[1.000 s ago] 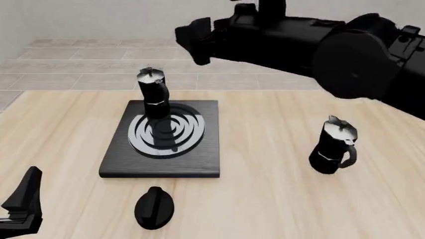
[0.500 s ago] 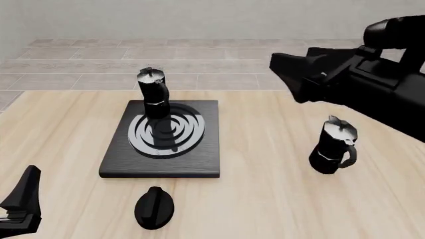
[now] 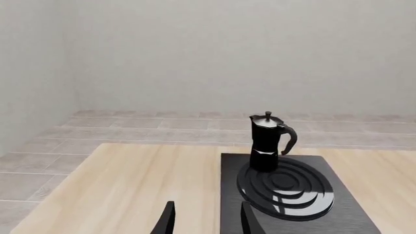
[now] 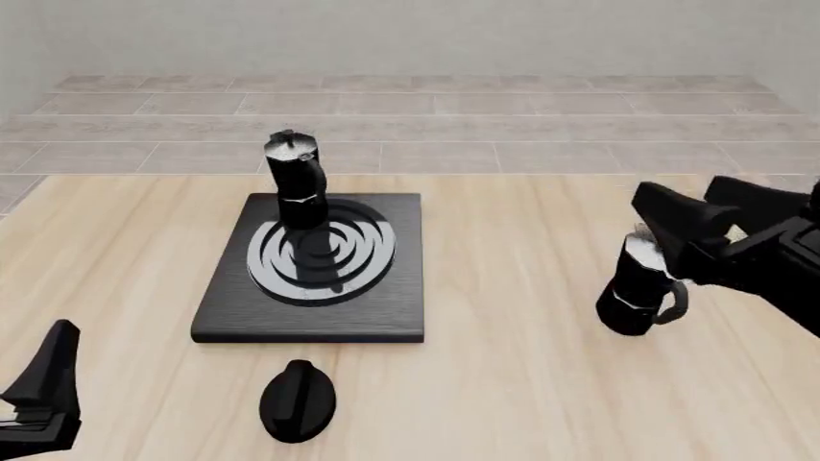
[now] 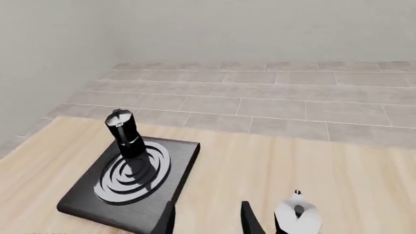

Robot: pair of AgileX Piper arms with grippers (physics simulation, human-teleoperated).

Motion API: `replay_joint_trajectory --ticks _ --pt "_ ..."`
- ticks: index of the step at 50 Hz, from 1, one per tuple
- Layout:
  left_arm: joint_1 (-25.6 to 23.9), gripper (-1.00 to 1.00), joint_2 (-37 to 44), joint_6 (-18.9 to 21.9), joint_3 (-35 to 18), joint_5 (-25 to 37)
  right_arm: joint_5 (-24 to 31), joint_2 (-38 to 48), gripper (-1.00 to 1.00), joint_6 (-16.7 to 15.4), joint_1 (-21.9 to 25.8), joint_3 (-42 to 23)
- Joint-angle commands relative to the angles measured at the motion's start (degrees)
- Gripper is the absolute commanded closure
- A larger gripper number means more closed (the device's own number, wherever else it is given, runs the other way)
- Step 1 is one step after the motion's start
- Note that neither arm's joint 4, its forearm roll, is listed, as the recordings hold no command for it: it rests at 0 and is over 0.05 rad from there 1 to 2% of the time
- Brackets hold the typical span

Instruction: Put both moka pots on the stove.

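We see the stove [image 4: 311, 274] lying flat on the wooden bench [image 4: 513, 384], left of centre in the front view. One moka pot [image 4: 295, 181] stands upright on the far part of the burner rings [image 4: 326, 252], touching the stove surface. The second moka pot [image 4: 637, 285] stands upright on the bare bench, well apart from the stove, to its right. A flat black oval knob [image 4: 299, 400] lies on the bench just in front of the stove's near edge, separate from it.

The right gripper [image 4: 679, 216] is close over the second pot from the right, its dark fingers [image 4: 666, 213] overlapping the pot's upper part in the front view. In the right wrist view the two fingertips [image 5: 248, 219] are spread with a clear gap between them, and the pot's silvery lid [image 5: 297, 215] lies just beside that gap, not inside it. We see nothing clamped by this gripper.

The left gripper [image 4: 38, 399] sits low at the near left corner of the bench, well apart from the stove and the knob. In the left wrist view its fingers [image 3: 165, 220] are apart and hold nothing; beyond them we see the stove [image 3: 227, 195] with its pot [image 3: 268, 142].

The bench surface between the second pot and the stove carries no other object. Behind the bench we see a tiled floor [image 4: 410, 125] and a plain wall.
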Motion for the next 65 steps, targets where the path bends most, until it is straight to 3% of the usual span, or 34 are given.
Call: replay_joint_trajectory --ticks 1,27,46,65 --pt "0.04 -1.00 0.00 0.20 0.16 -0.14 -0.67 -4.12 -1.00 -0.37 -4.13 6.67" --pt "0.03 -1.00 0.00 0.60 0.04 0.21 1.59 -9.87 -1.00 -1.98 -11.42 12.57" --pt "-0.64 -1.00 0.00 2.14 0.29 -0.12 0.68 -9.19 -1.00 -1.24 -11.95 13.57" --pt "-0.27 -1.00 0.00 1.65 0.33 0.10 2.20 -5.57 -1.00 -0.83 -12.55 9.90"
